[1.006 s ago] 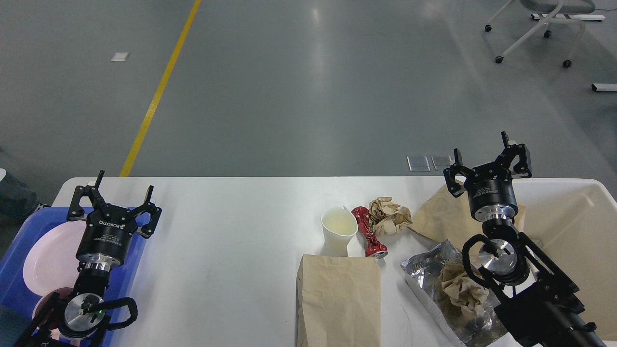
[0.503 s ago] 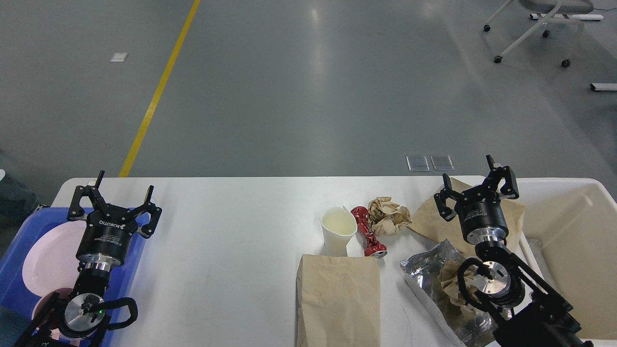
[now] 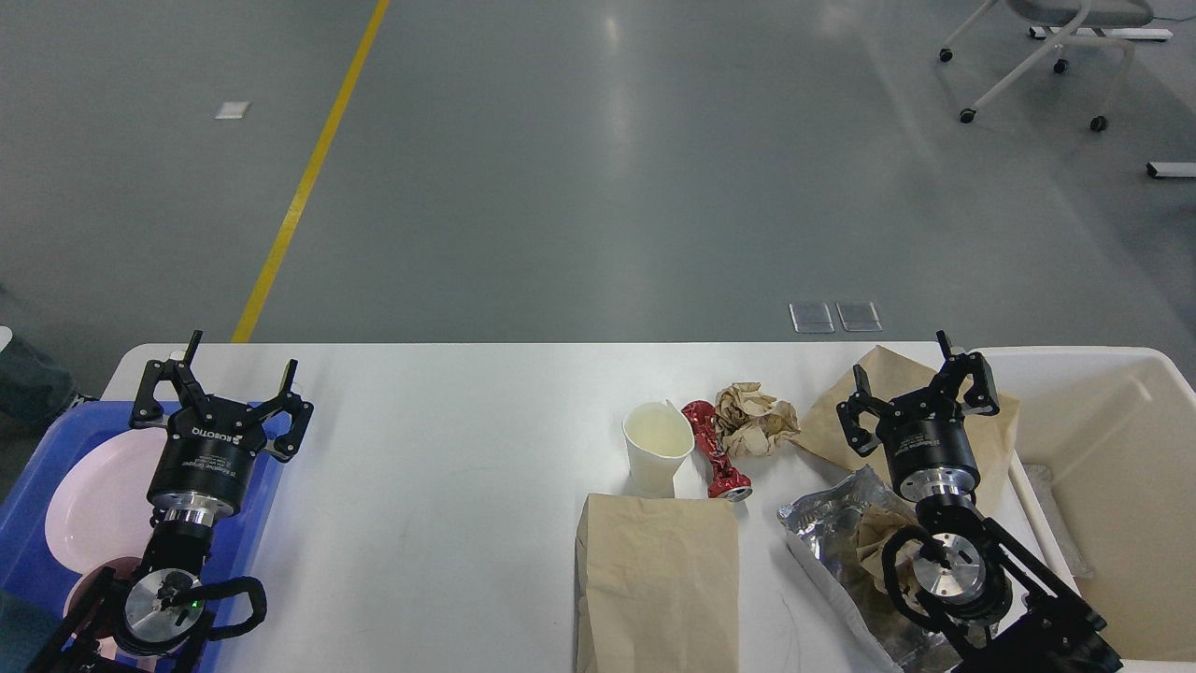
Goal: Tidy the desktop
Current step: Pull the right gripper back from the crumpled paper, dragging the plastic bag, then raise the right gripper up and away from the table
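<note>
— where's the desktop (image 3: pixel 448 449)?
— spread wide beneath us, holding a paper cup (image 3: pixel 657 455), crushed red can (image 3: pixel 712 451) and paper bag (image 3: pixel 657 584).
— our claws?
— left gripper (image 3: pixel 220 385) released over the blue tray (image 3: pixel 37 467); right gripper (image 3: pixel 918 393) released too — hanging above brown paper (image 3: pixel 841 421).

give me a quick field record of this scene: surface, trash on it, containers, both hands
surface: white desktop
trash: paper cup, crushed red can, paper ball, flat paper bag, second paper bag, foil bag with crumpled paper in it
left container: blue tray holding a pink plate
right container: cream bin
left hand: open, empty, over the tray edge
right hand: open, empty, over the second paper bag
</note>
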You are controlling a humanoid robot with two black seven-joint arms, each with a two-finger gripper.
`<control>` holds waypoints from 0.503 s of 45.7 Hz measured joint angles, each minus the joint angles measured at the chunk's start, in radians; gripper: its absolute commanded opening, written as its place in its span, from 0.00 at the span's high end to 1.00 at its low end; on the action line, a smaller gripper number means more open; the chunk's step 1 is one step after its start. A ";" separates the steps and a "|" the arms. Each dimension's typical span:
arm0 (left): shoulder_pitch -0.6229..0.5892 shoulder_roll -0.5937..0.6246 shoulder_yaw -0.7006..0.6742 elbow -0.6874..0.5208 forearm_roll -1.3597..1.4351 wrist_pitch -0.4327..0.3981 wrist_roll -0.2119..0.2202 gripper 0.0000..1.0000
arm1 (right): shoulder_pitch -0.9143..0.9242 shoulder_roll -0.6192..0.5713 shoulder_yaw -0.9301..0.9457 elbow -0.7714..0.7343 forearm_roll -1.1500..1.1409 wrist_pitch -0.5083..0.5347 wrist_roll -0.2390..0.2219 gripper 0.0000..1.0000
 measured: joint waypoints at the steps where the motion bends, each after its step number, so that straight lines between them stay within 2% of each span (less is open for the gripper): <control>1: 0.000 0.000 0.000 0.000 0.000 0.000 0.000 0.04 | -0.001 0.000 0.000 0.002 0.000 0.001 0.000 0.00; 23: 0.000 0.000 0.001 0.000 0.000 0.000 0.000 0.04 | 0.029 -0.047 0.032 0.077 0.002 0.001 0.005 0.00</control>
